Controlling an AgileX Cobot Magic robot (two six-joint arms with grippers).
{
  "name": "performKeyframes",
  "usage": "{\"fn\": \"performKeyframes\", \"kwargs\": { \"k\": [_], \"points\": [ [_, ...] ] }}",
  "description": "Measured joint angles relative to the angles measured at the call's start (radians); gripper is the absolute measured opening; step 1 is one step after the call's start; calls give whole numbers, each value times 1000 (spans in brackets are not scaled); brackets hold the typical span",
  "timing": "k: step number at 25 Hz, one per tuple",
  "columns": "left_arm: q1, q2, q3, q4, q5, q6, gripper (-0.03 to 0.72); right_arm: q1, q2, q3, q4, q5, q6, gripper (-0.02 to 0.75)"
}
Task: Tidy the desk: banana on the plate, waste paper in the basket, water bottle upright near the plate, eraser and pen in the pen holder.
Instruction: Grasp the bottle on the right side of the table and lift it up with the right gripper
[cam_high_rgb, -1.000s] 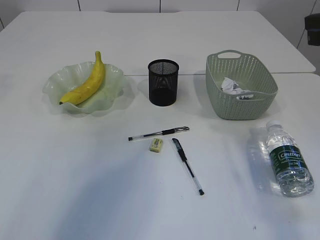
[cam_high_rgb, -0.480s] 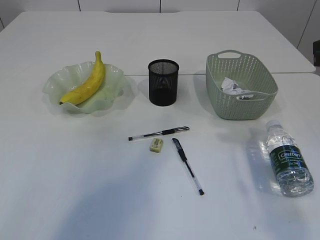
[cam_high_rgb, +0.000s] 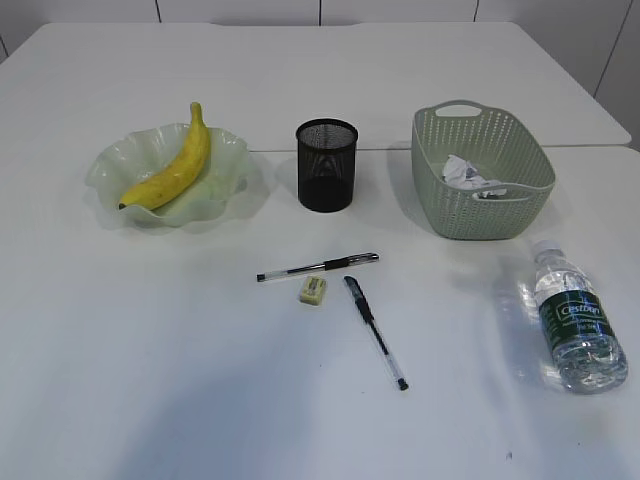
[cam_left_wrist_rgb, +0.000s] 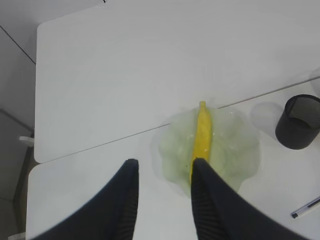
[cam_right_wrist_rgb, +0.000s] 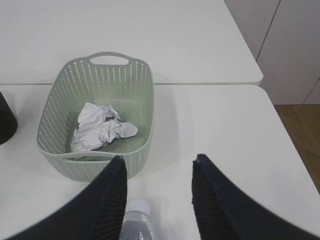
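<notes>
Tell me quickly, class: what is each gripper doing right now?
Left gripper: open, holding nothing, above the plate.
Right gripper: open, holding nothing, above the bottle.

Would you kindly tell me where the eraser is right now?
In the exterior view, the eraser lies on the desk near the centre, between two pens, in front of the pen holder.

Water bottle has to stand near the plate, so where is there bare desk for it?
Bare desk lies in front of the plate, left of the pens. Behind the plate is free too. The gap between plate and pen holder is narrow. The water bottle lies far right.
</notes>
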Motion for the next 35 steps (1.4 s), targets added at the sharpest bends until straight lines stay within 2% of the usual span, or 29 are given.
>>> {"fn": "performKeyframes", "kwargs": {
  "k": [9, 20, 35],
  "points": [
    [0, -25, 0, -16, 0, 0, 244, 0, -39, 65, 0, -5, 121, 330],
    [0, -25, 0, -25, 0, 0, 244, 0, -39, 69, 0, 37, 146, 330],
    [0, -25, 0, -75, 0, 0, 244, 0, 165, 69, 0, 75, 92, 330]
  ]
}}
